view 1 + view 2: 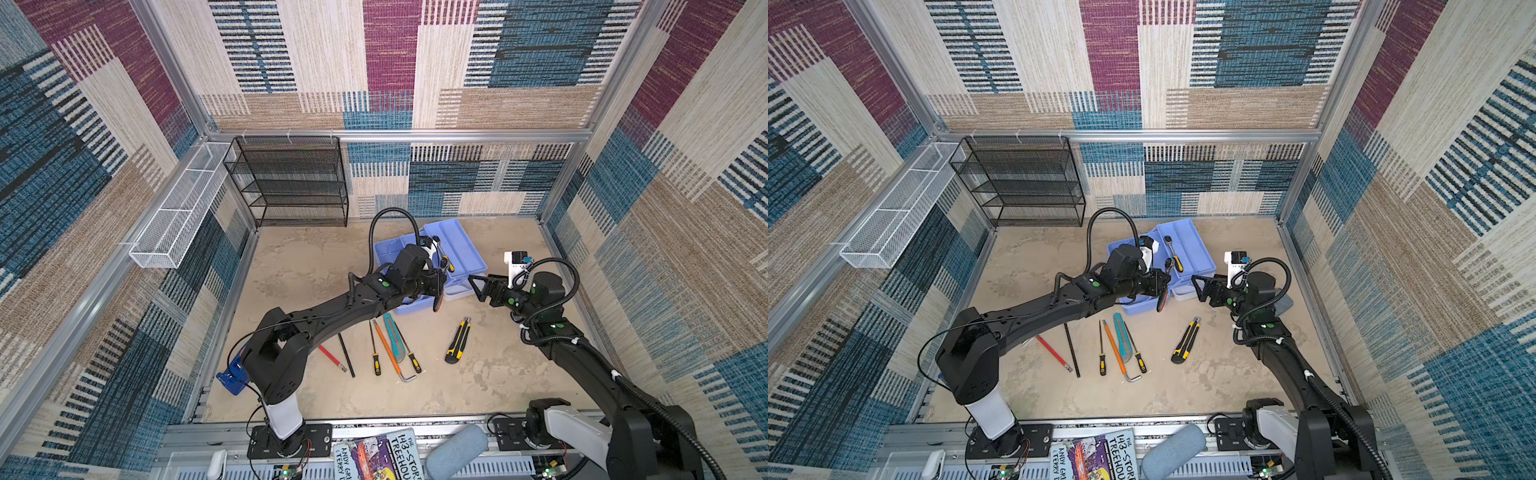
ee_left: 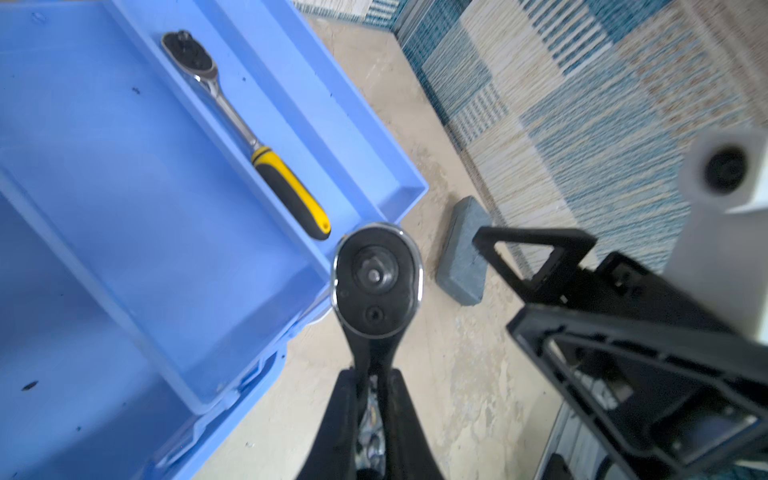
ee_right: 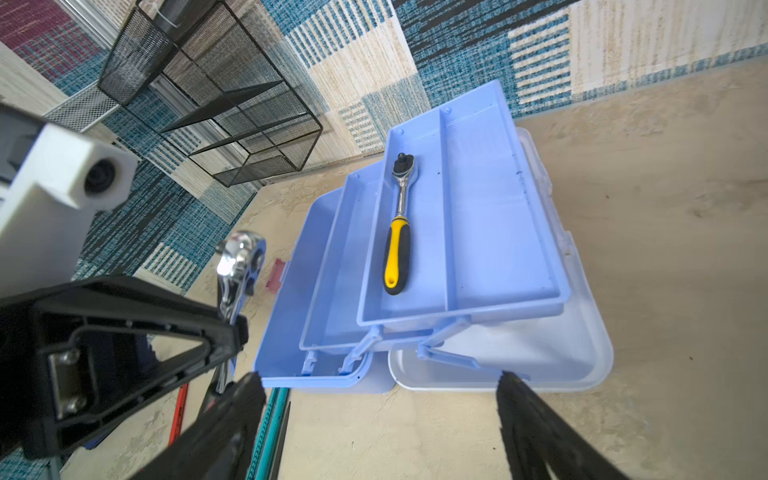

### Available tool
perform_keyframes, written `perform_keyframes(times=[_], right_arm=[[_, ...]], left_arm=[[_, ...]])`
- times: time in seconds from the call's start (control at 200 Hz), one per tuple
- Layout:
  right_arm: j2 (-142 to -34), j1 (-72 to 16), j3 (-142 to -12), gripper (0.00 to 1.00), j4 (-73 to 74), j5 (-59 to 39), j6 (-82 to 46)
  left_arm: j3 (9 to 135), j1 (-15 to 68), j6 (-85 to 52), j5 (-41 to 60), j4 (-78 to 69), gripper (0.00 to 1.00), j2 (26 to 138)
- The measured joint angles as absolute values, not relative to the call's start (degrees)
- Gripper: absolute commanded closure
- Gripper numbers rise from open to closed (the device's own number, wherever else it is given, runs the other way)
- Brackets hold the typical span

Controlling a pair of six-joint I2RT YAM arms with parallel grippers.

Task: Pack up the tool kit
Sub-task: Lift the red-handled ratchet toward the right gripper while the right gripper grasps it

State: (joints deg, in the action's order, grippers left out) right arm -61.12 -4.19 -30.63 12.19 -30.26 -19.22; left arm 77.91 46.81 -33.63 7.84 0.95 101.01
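The glossy lavender-blue plastic tool box sits open on the mottled beige worktop, trays stepped. Just beside it, the left gripper clamps a chrome round-headed ratchet; the right gripper gapes wide near the box.

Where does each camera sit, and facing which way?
Top views: overhead, looking down on tool box, left gripper, right gripper.
Left wrist: behind the left gripper and its gripped ratchet, facing the tool box.
Right wrist: behind the open right gripper, facing the tool box.
Shared: both wrist views show the yellow-handled ratchet in the tray.
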Motion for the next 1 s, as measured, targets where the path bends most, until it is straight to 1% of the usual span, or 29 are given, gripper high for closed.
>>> perform_keyframes(times=[0.321,0.546,0.761,0.927,1.002], right_arm=[[-63.33,-10.39,-30.35,0.12,14.37,-33.12,-19.46],[-67.05,-11.2,-32.12,0.12,15.7,-34.59,-20.95],[-71.18,-12.08,-33.36,0.13,17.28,-37.95,-23.44],[-73.06,-12.43,-34.15,0.16,17.76,-39.03,-24.67],[-73.84,-12.56,-34.81,0.24,18.13,-39.44,-25.21]], left_arm=[[78.15,45.87,-39.03,8.27,-7.66,1.0,102.63],[78.54,45.87,-39.16,7.03,-9.1,1.0,102.72],[78.76,46.13,-38.09,4.43,-9.17,1.0,102.67],[78.83,47.07,-37.12,3.36,-10.74,1.0,103.0],[78.91,47.33,-36.62,3.33,-11.44,1.0,103.39]])
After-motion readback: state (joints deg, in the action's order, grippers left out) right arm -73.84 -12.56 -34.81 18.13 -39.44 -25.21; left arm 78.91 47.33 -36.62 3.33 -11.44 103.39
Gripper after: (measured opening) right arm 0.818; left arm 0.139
